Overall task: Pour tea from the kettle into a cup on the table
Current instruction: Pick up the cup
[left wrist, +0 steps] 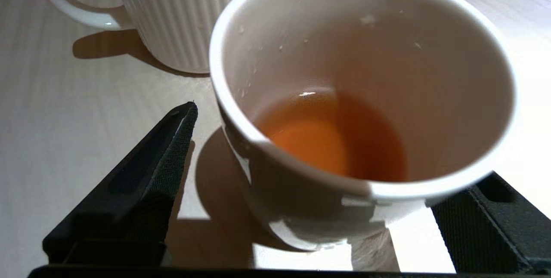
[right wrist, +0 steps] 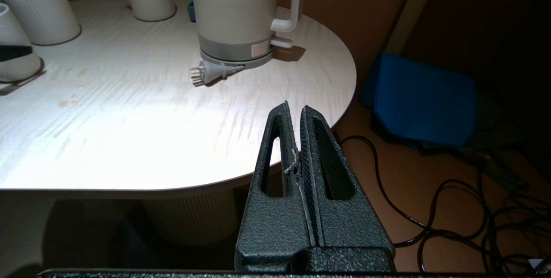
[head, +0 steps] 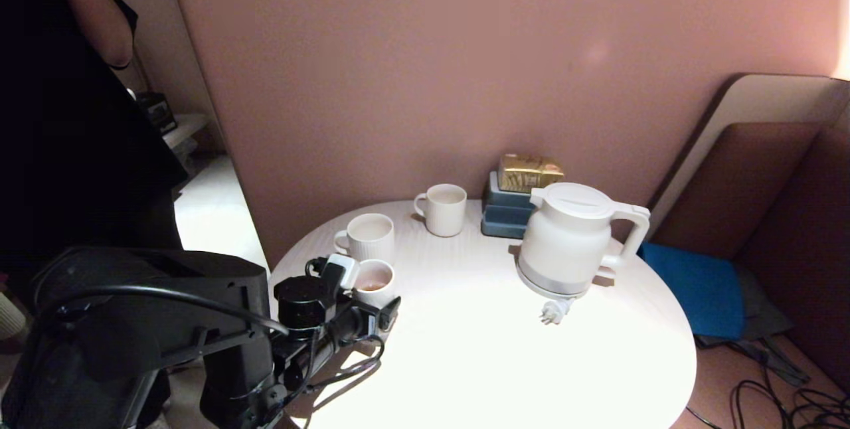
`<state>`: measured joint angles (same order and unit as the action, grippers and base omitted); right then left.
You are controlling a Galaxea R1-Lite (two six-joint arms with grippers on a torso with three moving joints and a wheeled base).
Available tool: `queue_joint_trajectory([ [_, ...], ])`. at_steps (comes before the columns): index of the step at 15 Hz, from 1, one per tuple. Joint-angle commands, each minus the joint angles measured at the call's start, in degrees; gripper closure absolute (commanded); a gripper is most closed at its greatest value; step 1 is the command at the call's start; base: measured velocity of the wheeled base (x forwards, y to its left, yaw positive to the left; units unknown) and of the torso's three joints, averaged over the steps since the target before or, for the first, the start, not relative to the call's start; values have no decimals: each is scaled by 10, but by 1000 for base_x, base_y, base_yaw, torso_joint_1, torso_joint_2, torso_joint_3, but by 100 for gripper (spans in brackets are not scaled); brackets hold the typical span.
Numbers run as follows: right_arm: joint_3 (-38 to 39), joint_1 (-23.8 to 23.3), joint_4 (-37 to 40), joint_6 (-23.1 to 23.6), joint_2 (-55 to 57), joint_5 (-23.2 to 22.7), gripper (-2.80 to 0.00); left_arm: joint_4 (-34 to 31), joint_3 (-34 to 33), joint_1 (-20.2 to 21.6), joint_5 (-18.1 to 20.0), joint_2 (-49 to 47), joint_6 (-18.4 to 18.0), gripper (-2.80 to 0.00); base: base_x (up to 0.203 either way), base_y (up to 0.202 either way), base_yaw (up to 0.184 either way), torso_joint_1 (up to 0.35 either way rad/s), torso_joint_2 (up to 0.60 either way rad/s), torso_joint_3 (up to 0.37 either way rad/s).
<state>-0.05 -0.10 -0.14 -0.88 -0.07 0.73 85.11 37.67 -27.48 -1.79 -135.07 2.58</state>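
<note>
Tea (left wrist: 331,140) lies shallow in a smooth white cup (left wrist: 361,97) standing between the left gripper's (left wrist: 327,209) wide-spread fingers (left wrist: 159,170), untouched. Beside it stands a ribbed mug (left wrist: 189,15). Across the table (head: 498,349) sits the kettle (head: 571,243). Right gripper (right wrist: 297,112) hangs closed off the edge.

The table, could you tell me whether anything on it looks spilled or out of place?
Yes: small brownish drops lie on the table at, near the cup that holds a little tea. The kettle sits with its plug lying loose on the tabletop, connected to nothing.
</note>
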Motion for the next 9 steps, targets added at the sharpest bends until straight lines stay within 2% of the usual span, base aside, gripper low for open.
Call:
queue_joint_trajectory([
  [1, 0, 0, 0, 0, 1, 0, 0, 5, 6, 0, -3, -5, 1, -280, 0, 0, 0, 0, 0, 0],
  [9, 0, 0, 0, 0, 1, 0, 0, 7, 13, 2, -3, -10, 1, -280, 0, 0, 0, 0, 0, 0],
])
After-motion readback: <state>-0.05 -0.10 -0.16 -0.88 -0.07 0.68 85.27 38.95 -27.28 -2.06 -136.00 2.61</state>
